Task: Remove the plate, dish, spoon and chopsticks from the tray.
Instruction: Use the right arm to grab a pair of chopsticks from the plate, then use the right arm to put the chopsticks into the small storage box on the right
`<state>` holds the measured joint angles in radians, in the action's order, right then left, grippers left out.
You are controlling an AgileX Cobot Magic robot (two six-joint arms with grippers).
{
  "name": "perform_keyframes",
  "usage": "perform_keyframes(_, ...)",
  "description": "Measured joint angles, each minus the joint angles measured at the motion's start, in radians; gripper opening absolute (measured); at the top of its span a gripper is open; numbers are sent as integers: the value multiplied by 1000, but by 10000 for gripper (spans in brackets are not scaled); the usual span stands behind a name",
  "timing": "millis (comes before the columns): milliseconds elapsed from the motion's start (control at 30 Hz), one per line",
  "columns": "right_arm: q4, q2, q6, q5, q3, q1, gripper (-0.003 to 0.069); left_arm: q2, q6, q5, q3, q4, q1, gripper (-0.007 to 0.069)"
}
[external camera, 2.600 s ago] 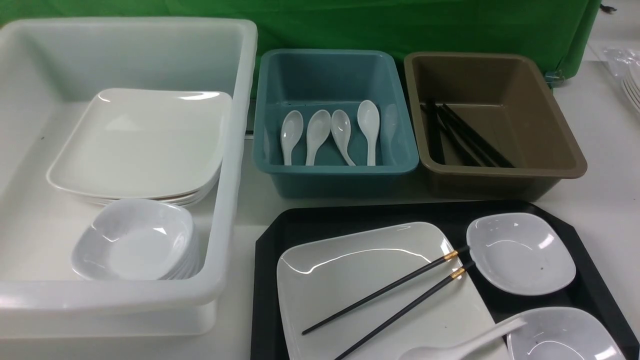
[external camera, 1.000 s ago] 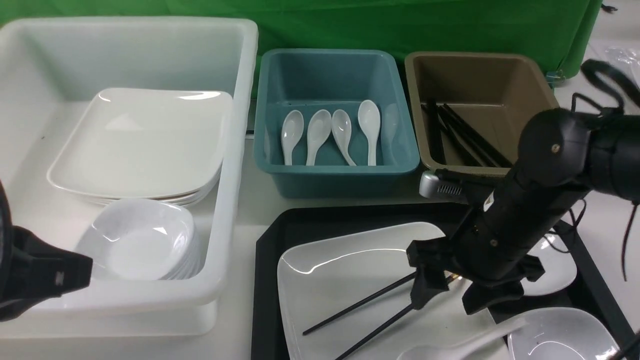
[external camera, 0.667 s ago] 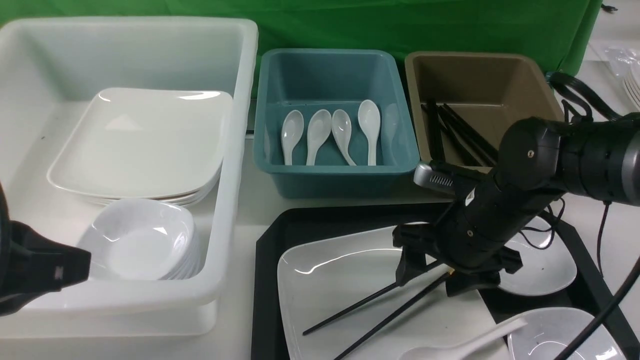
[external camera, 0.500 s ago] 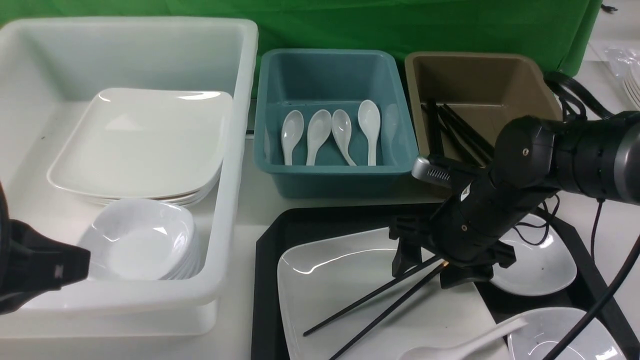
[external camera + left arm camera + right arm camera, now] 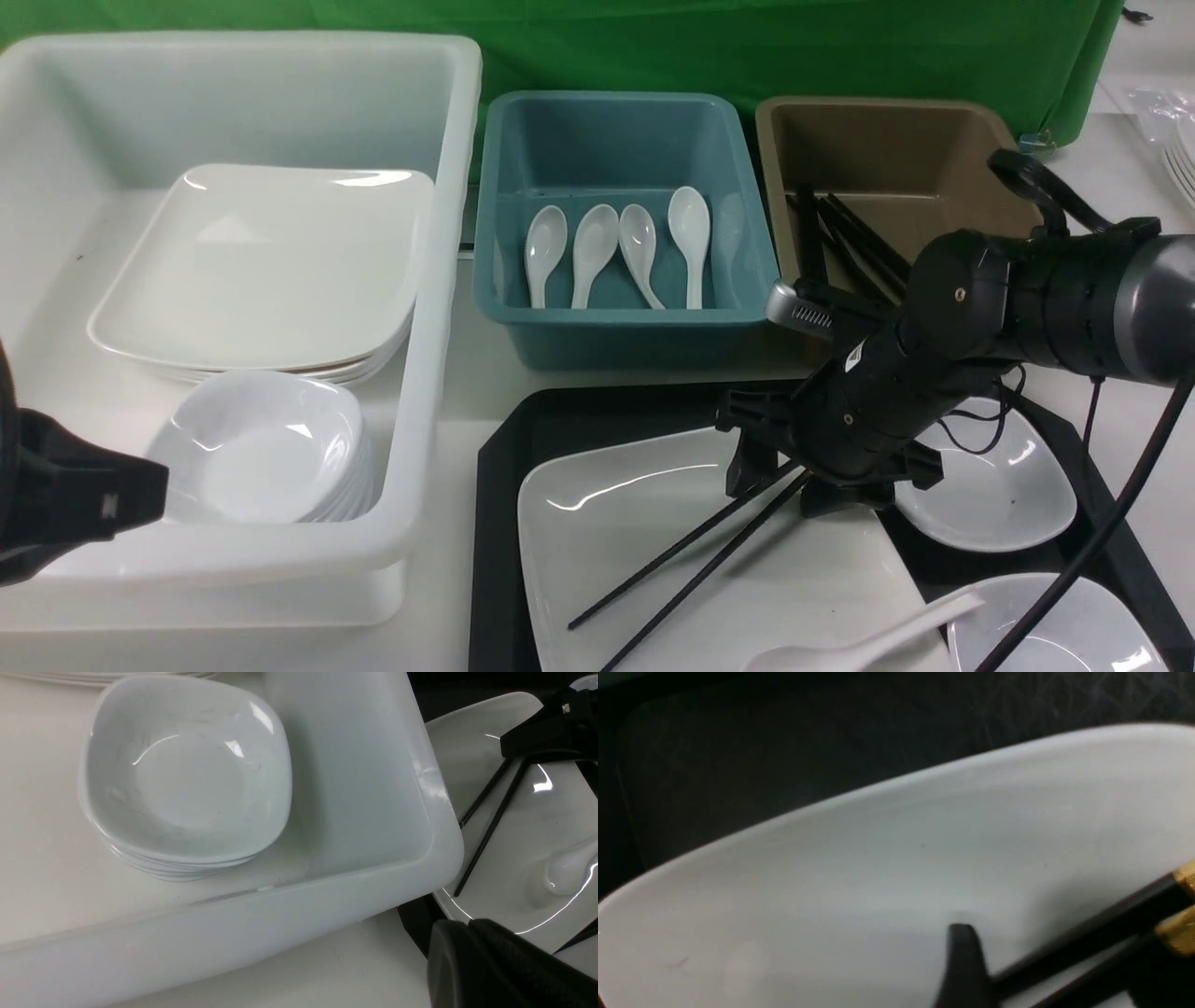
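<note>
Early days, judging by how things lie. Loaded already with stacked plates and bowls: the big white plastic bin (image 5: 439,280) on the worktop (image 5: 462,397). Just beside it, the large black diamond-textured plastic tray (image 5: 499,523), with every task piece yet to come off. Flat across its left part, the wide glossy white square plate (image 5: 607,523), untouched. To the right, two small white squarish dishes (image 5: 990,504), both on the tray. At the near edge, the white soup spoon (image 5: 868,644), bowl resting on the plate. Between the closing fingers, apparently, of the right claw (image 5: 782,490) near the gold bands (wrist view blurred): the pair of thin black chopsticks (image 5: 672,560), thick ends raised, tips down on the plate. Likely bound for the brown plastic bin (image 5: 896,140) behind. Left claw (image 5: 93,504) up by the white bin; impossible to tell whether parted or closed.
</note>
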<state>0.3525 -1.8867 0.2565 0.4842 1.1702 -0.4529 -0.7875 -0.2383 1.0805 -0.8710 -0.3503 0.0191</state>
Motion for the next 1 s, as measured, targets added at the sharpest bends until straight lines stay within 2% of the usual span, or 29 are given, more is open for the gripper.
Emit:
perform_keyframes(67,0,-1,0,-1,0,0,374,0,-1,0,0,0,0,0)
perform_keyframes(100,0,-1,0,-1,0,0,363,0,-1,0,0,0,0,0)
perform_keyframes(200,-4,-1,-2,-1,0,0,181,0,-2,0,0,0,0,0)
perform_keyframes(233,-6,-1,-3,-1,0,0,93,0,-2,0,0,0,0,0)
perform_keyframes(267,-6,-1,-3,-5,0,0,75,0,-2,0,0,0,0,0)
perform_keyframes(767,-15,95,-15,-14,0,-4,73,0,-2,-3,0,0,0,0)
perform_keyframes(1000,-17,223,-40,-17,0,-61,73,0,-2,-6,0,0,0,0)
